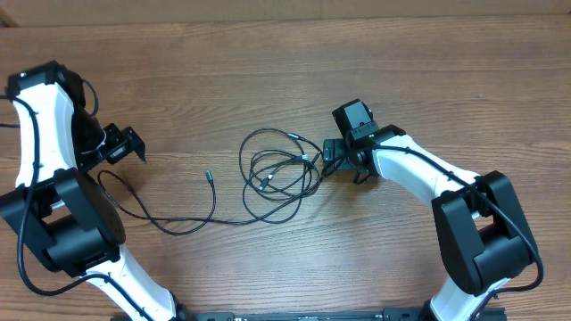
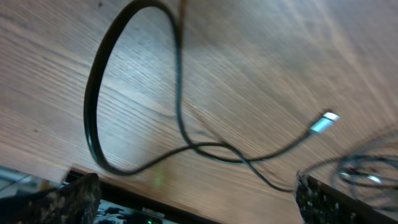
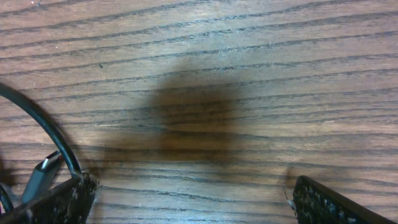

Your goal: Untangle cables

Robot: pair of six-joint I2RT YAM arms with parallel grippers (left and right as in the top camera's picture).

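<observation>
Left wrist view: your left gripper stands wide open. Its two fingers sit at the bottom corners of the frame and nothing is clamped between them. Just beyond them, one of the cables lies on the wooden table in a tall, narrow loop whose long axis runs away from the gripper. The cord crosses itself near the fingers and trails right, ending in a silver plug tip that points up and to the right. Farther right, blurred, lies the edge of the coil.

Right wrist view: your right gripper is likewise spread wide and holds nothing. A black cord curves down to the tip of the finger at the frame's left; you cannot tell whether it touches. A grey plug lies just beside that finger, pointing up and to the right.

Overhead: the left gripper hangs near the table's left side, close to the long cord's end loop. From there the cord sweeps right toward the coil near the table's middle. The plug tip lies between loop and coil, pointing at the far edge. The right gripper sits just beside the coil's right rim.
</observation>
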